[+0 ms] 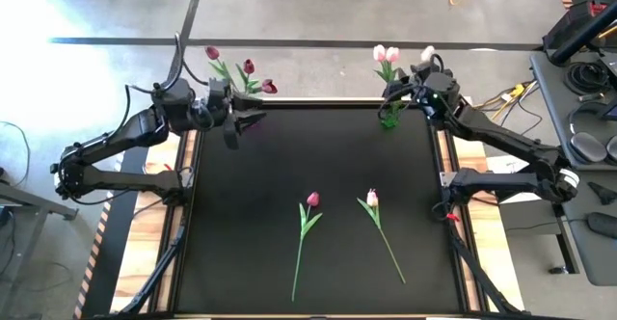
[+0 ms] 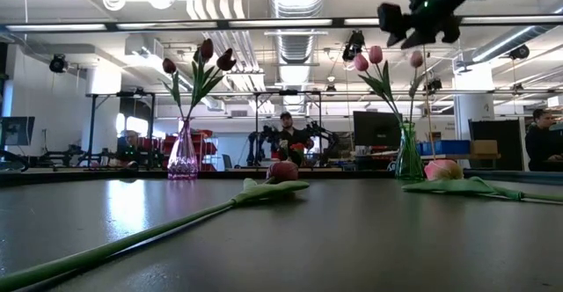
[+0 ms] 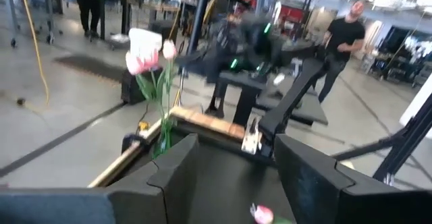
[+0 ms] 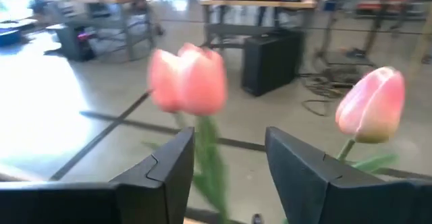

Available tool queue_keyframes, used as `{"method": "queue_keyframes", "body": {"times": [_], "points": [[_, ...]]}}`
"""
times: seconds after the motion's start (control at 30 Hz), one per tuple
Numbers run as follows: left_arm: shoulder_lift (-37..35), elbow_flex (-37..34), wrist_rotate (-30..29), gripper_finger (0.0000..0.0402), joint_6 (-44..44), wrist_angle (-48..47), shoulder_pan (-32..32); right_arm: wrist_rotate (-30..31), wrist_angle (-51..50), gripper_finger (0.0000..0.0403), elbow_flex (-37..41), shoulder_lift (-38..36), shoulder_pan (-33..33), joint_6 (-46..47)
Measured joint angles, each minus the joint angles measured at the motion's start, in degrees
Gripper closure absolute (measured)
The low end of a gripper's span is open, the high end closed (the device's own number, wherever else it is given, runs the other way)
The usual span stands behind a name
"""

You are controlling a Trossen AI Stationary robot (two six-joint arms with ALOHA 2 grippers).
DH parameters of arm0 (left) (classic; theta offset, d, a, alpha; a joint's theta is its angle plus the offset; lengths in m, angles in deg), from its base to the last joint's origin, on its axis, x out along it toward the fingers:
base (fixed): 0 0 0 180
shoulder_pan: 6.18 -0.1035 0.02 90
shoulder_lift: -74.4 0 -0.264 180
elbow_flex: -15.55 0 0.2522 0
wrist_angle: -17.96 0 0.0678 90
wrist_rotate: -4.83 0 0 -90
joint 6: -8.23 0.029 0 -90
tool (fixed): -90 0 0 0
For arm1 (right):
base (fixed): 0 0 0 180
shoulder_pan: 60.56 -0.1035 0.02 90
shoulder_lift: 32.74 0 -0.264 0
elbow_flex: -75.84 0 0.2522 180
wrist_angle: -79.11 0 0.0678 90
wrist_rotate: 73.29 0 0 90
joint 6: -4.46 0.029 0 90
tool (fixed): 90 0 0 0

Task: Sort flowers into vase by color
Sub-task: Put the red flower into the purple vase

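Two vases stand at the table's far edge. The left vase point(image 2: 183, 156) is pinkish glass and holds three dark magenta tulips point(image 1: 248, 66). The green vase point(image 2: 407, 156) on the right holds pale pink tulips point(image 1: 386, 55). One magenta tulip point(image 1: 308, 222) and one pink-white tulip point(image 1: 378, 222) lie flat on the black mat. My right gripper point(image 4: 229, 143) is open above the green vase, with a pink tulip's stem point(image 4: 210, 166) rising between its fingers, close to one finger. My left gripper point(image 3: 233, 150) is open and empty beside the magenta vase point(image 1: 241, 122). My right gripper has its open fingers on either side of a pink tulip's stem point(image 4: 209, 177), just below the head point(image 4: 189, 79). The stem runs close beside one finger point(image 4: 172, 170). I cannot tell whether that finger touches it. The tulip stands upright.
The black mat point(image 1: 260, 214) has free room between the vases and the two lying tulips. Wooden strips and frame rails point(image 1: 183, 224) border the mat left and right. People and workbenches point(image 2: 288, 138) show in the room beyond the far edge.
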Motion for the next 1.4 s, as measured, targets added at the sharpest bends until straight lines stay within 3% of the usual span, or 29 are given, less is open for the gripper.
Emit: {"method": "queue_keyframes", "body": {"times": [0.23, 0.4, 0.53, 0.63, 0.83, 0.97, 1.07, 1.23, 1.4], "points": [[-0.3, -4.3, 1.2, 0.0249, -1.7, -4.0, 0.8, -1.1, -20.7, 0.0239, -12.5, -0.6, -8.9, 1.8], [-0.6, -10.8, 4.2, 0.0284, -4.5, -3.7, 4.3, -0.2, -32.3, 0.0297, -19.4, 1.3, -19.3, 11.3], [-0.5, -16.0, 3.9, 0.0314, -8.3, -3.1, 10.1, 4.0, -35.7, 0.0352, -20.4, 2.7, -28.9, 16.7], [0.6, -18.9, 0.1, 0.0334, -14.8, -1.8, 16.3, 6.6, -39.2, 0.0385, -20.2, 3.3, -33.6, 23.8], [7.5, -19.9, -15.1, 0.0366, -29.1, 1.2, 30.2, 7.0, -44.2, 0.0391, -19.4, 5.8, -37.7, 30.5], [16.0, -16.7, -22.1, 0.0378, -42.1, 0.7, 35.8, 6.8, -44.5, 0.0394, -19.4, 6.9, -37.6, 30.7], [24.2, -12.5, -24.0, 0.0390, -51.8, -3.2, 37.3, 6.6, -44.5, 0.0394, -19.4, 7.2, -37.6, 30.8], [39.0, -0.9, -22.8, 0.0392, -59.9, -14.7, 37.5, 6.4, -44.4, 0.0394, -19.4, 7.1, -37.6, 31.0], [52.4, 11.9, -19.4, 0.0353, -60.9, -18.4, 37.3, 6.3, -44.4, 0.0394, -19.4, 6.9, -37.6, 28.4]]}}
